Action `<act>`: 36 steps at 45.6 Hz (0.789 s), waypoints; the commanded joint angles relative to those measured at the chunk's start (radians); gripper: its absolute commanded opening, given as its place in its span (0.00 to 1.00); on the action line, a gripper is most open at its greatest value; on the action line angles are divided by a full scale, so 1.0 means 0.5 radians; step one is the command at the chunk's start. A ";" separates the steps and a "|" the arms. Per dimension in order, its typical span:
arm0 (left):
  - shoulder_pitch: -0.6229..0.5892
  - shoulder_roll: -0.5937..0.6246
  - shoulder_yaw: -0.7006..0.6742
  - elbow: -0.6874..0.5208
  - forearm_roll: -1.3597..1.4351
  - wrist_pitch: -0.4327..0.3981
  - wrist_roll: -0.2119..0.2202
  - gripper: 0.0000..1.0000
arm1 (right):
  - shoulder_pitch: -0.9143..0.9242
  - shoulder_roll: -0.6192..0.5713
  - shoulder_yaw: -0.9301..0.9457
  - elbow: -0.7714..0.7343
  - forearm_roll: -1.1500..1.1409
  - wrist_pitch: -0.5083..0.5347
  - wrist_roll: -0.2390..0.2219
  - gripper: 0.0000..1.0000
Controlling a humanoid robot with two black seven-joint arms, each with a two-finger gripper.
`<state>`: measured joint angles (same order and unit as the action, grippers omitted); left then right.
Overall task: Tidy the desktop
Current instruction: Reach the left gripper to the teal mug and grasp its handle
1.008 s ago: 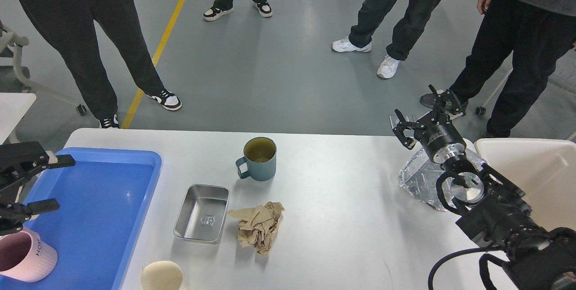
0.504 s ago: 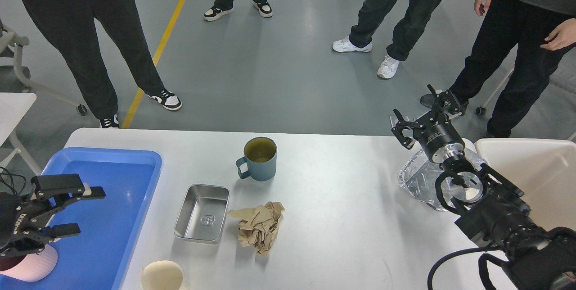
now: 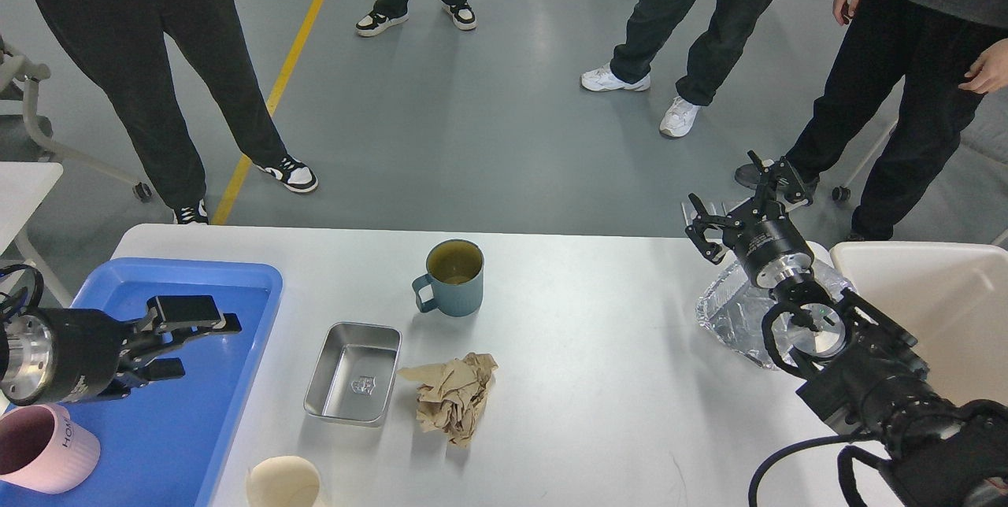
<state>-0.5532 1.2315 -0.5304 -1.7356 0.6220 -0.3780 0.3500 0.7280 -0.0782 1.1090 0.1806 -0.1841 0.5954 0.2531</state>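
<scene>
Since half a second ago my left gripper has swung right, out over the blue tray at lower left, fingers parted and empty; the pink mug it partly covered shows more fully in the tray's near corner. My right gripper hangs at the desktop's far right edge, fingers spread, above what looks like crumpled foil. Mid-desktop stand a blue-grey mug, a steel tray and crumpled brown paper just beside it; a cream cup sits at the bottom edge. The desktop fills the lower frame, bare between paper and foil. Bystanders' legs line its far side.
</scene>
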 commanded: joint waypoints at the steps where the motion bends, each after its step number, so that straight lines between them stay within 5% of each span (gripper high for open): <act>1: -0.105 -0.217 0.005 0.087 0.090 0.047 0.146 0.93 | -0.002 0.000 0.000 0.001 0.000 0.003 0.000 1.00; 17: -0.326 -0.987 0.036 0.611 0.461 0.047 0.346 0.92 | -0.002 0.000 0.000 0.004 0.000 0.012 0.000 1.00; 36: -0.894 -1.760 0.490 1.642 0.545 0.014 0.263 0.87 | -0.005 0.000 0.000 0.004 0.003 0.018 0.000 1.00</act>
<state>-0.9398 0.4615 -0.3346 -1.0691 0.8841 -0.3619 0.5072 0.7243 -0.0798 1.1091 0.1828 -0.1841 0.6047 0.2531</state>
